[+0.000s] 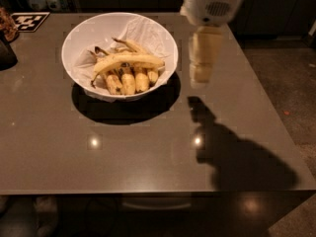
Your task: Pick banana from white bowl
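Grey tabletop (pixel 143 157) bears white bowl (pixel 85 33); claw (pixel 201 63) hovers beside it, state untellable.

The gripper (pixel 200 73) hangs over the table (pixel 148 152) just right of the bowl (pixel 69 48), apart from its rim, with open air between. The bowl is open from above. The banana (pixel 129 59) lies uppermost across the bunch (pixel 129 82) — wall and liner (pixel 148 31) close around them.
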You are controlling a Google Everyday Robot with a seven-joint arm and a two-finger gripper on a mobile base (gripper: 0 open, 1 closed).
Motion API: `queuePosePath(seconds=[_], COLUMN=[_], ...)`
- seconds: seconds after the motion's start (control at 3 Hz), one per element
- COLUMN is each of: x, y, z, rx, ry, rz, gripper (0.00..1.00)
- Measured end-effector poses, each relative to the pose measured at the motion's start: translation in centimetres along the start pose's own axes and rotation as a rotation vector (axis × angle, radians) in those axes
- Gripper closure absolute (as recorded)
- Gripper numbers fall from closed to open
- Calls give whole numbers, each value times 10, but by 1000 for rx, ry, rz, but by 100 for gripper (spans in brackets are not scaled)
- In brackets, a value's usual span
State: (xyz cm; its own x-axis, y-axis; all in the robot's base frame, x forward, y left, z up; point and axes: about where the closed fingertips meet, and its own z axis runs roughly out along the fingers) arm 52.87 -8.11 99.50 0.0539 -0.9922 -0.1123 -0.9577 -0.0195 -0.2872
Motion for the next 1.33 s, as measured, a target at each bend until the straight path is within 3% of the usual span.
queuePosePath(seconds=[0.33, 1.0, 1.33], x=[-41, -72, -103], y=[-32, -58, -78], z=[14, 24, 39], rx=[-20, 18, 18], ry=[-6, -30, -10], rz=[-91, -122, -167], gripper=[0, 0, 10])
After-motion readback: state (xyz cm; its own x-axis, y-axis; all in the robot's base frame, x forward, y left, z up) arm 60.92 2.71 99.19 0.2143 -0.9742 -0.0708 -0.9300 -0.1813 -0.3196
